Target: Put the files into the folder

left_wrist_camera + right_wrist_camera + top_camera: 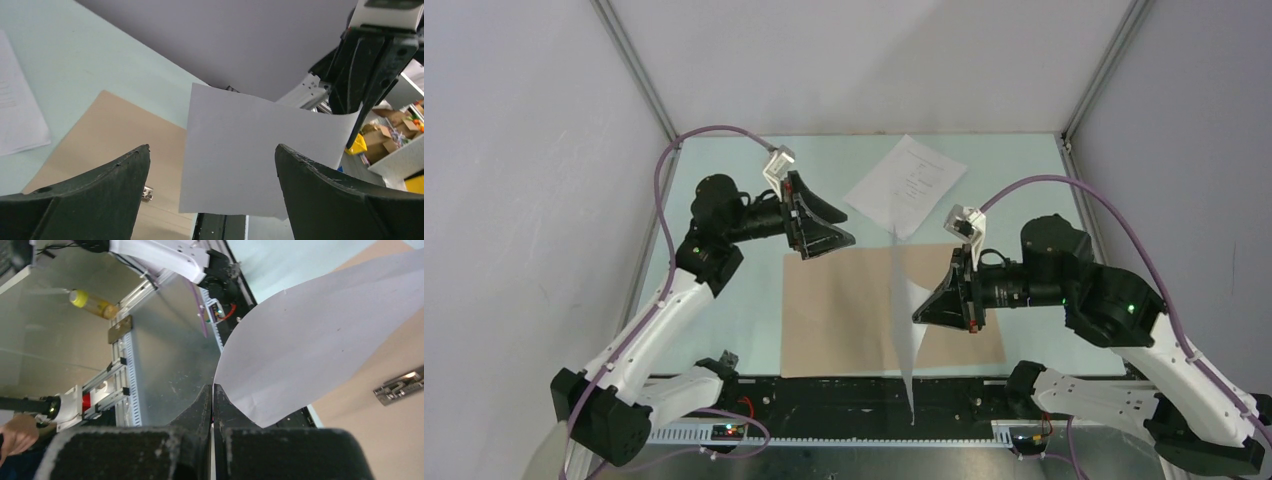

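**Stage of the task: early.** Neither of the two files is in the folder yet.

- The folder (844, 320) lies open and flat along the near edge of the table (724, 190), with its metal clip (402, 387) uncovered.
- The blank sheet (240, 155) hangs upright over the folder, grasped at one edge by the clenched right gripper (916, 318).
- The printed sheet (907, 185) rests toward the table's far edge, just beyond the folder.
- The left gripper (848, 228) is released, jaws wide, holding nothing.

Both sheets remain to be laid inside.

**Count:** two sheets, one folder, one clip, two grippers.
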Robot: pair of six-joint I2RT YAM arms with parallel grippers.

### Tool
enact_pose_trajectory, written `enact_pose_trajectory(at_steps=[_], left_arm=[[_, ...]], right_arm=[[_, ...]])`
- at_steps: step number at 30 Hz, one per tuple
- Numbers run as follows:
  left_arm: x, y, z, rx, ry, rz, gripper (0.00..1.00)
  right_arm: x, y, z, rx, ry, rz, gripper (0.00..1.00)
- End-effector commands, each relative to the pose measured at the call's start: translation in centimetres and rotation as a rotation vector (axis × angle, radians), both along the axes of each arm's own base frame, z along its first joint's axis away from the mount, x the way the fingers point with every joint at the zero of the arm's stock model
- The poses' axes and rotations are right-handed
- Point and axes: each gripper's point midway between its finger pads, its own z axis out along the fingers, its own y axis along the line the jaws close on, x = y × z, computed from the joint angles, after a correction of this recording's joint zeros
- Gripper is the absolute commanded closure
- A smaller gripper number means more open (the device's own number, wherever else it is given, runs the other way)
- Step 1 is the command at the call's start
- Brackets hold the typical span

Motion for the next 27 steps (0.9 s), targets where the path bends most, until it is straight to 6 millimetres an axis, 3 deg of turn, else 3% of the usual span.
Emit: enact_pose_trajectory(at_steps=[1,10,15,21,27], left_arm=[[-1.7,-0.5,1.7,-0.033,-0.132,-0.098,0.0],[-4.9,-0.5,3.8,-0.066,-0.224,-0.242,0.0],[-6.0,-0.8,4.5,-0.073,-0.247,-0.288,0.0],[-7.3,-2.9,3.7,-0.067,-0.22,-0.396,0.0],[-8.7,-3.7,3.6,-0.07,-0.225,-0.459,0.0]], right_arm=[[-2.3,-0.3,4.3,0.098,-0.046,0.103,1.0],[-4.2,-0.9,9.4,0.187,-0.139,0.197,1.0],[-4.1,-0.8,10.0,0.181,-0.162,0.206,1.0],[-4.3,-0.8,11.0,0.2,-0.186,0.222,1.0],[-2.0,-1.6,10.4,0.132,-0.215,0.074,1.0]])
